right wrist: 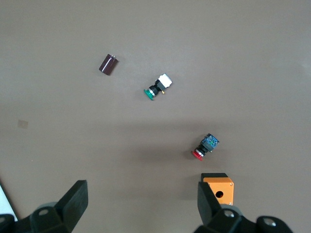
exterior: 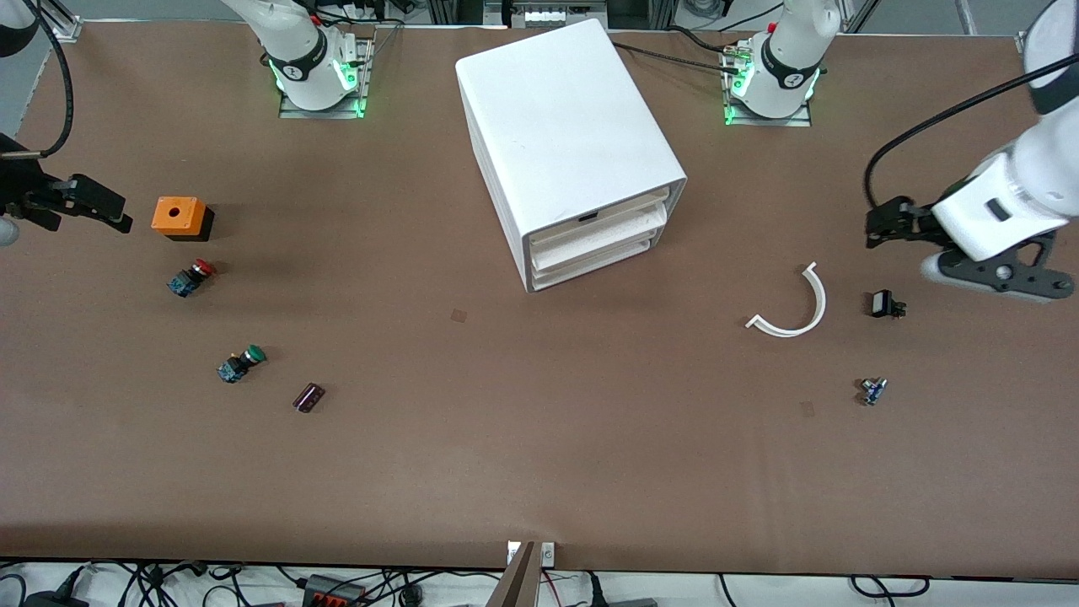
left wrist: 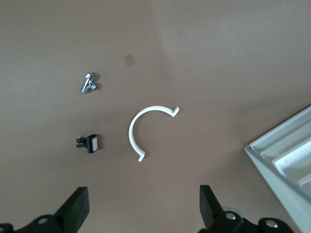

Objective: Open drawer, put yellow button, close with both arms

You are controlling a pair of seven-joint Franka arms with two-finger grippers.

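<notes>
The white cabinet [exterior: 565,135] stands at the middle of the table, its three drawers facing the front camera. Its uppermost drawer [exterior: 620,221] is pushed in, flush with the two below. The yellow button is out of view. My left gripper [exterior: 879,228] hangs open over the table at the left arm's end, with nothing between its fingers [left wrist: 77,206]. My right gripper [exterior: 114,211] is open too and holds nothing, over the right arm's end beside an orange box [exterior: 179,217]. In the left wrist view a corner of the cabinet [left wrist: 286,160] shows.
A red-capped button [exterior: 191,277] and a green-capped button [exterior: 241,363] lie nearer the front camera than the orange box, with a small dark part [exterior: 308,397]. Toward the left arm's end lie a white curved strip [exterior: 792,308], a small black part [exterior: 886,304] and a small metal part [exterior: 873,390].
</notes>
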